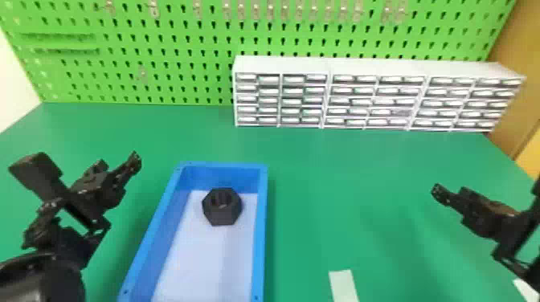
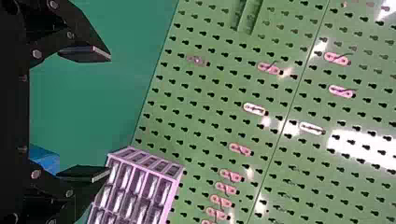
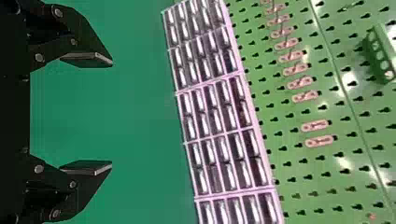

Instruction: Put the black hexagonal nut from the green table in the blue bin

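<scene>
The black hexagonal nut (image 1: 221, 207) lies inside the blue bin (image 1: 262, 233), on its pale floor toward the far end. My left gripper (image 1: 134, 158) is above the green table, left of the bin and apart from it. In the left wrist view, my left gripper (image 2: 109, 114) stands open with nothing between its fingers, and a corner of the blue bin (image 2: 44, 158) shows behind. Off to the right of the bin is my right gripper (image 1: 438, 192), held over the table. The right wrist view has my right gripper (image 3: 112, 114) wide open and holding nothing.
The green table (image 1: 341, 172) runs back to a green pegboard (image 1: 160, 60) with hooks. A white cabinet of small drawers (image 1: 375, 96) stands at the table's back, right of centre. A pale strip (image 1: 344, 286) lies on the table near the front, right of the bin.
</scene>
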Controlling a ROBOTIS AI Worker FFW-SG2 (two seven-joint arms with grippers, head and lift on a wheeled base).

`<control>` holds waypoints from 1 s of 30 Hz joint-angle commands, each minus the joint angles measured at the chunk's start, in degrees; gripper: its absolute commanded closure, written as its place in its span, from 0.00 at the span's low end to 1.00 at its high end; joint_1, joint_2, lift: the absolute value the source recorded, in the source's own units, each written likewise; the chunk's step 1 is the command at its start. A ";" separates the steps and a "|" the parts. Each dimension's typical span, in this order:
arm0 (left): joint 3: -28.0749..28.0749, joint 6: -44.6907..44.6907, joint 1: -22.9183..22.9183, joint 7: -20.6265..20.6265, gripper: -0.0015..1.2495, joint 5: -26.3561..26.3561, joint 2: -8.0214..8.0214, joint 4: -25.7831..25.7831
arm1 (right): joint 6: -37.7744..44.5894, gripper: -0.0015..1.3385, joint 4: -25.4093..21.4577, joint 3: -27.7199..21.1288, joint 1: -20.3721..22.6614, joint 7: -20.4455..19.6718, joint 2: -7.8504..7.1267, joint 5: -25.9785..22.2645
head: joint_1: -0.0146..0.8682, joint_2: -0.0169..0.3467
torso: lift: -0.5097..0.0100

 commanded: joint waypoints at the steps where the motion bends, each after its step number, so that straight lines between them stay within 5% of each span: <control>1: -0.67 0.00 -0.14 -0.09 0.32 -0.39 0.31 -0.01 | -5.84 0.36 0.99 0.33 -0.02 -0.52 0.86 0.02 | 0.77 0.14 | 0.79; 10: -3.83 0.44 -0.93 -1.93 0.32 -3.47 2.24 -0.10 | -13.05 0.36 4.25 2.62 -0.81 -0.70 1.03 -3.23 | 0.77 0.14 | 0.79; 18: -4.45 4.39 -1.63 -2.90 0.32 -10.50 2.51 -3.79 | -11.73 0.36 5.56 6.49 -1.60 -0.61 -0.90 -5.43 | 0.77 0.14 | 0.79; 30: -8.58 6.24 -1.90 5.71 0.32 -7.77 2.42 -6.96 | -10.68 0.36 5.74 7.45 -1.69 -0.61 -0.99 -5.61 | 0.77 0.14 | 0.79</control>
